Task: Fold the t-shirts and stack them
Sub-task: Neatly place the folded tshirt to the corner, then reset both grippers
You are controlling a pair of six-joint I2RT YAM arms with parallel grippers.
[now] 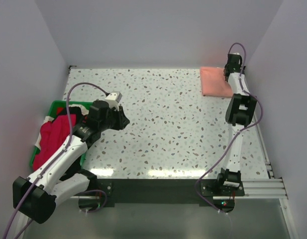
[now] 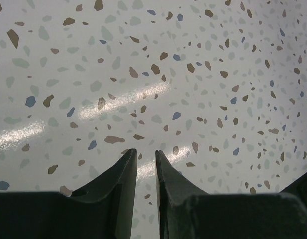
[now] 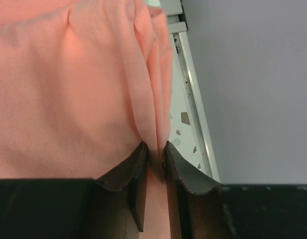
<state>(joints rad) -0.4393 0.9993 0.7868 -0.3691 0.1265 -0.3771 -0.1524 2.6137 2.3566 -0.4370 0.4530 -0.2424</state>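
A folded salmon-pink t-shirt (image 1: 214,81) lies at the table's far right corner. My right gripper (image 1: 227,74) is at its right edge, opening to release a fold of the pink t-shirt (image 3: 83,84); cloth is still between the fingertips (image 3: 141,154). A crimson red t-shirt (image 1: 52,139) is heaped with black and white cloth in the green bin (image 1: 57,105) at the left. My left gripper (image 1: 124,121) hovers over bare table right of the bin, nearly closed and empty (image 2: 146,157).
The speckled table (image 1: 168,119) stretches between the bin and the pink shirt. A metal rail (image 3: 193,99) runs along the table's right edge next to the grey wall. Walls enclose the left, back and right sides.
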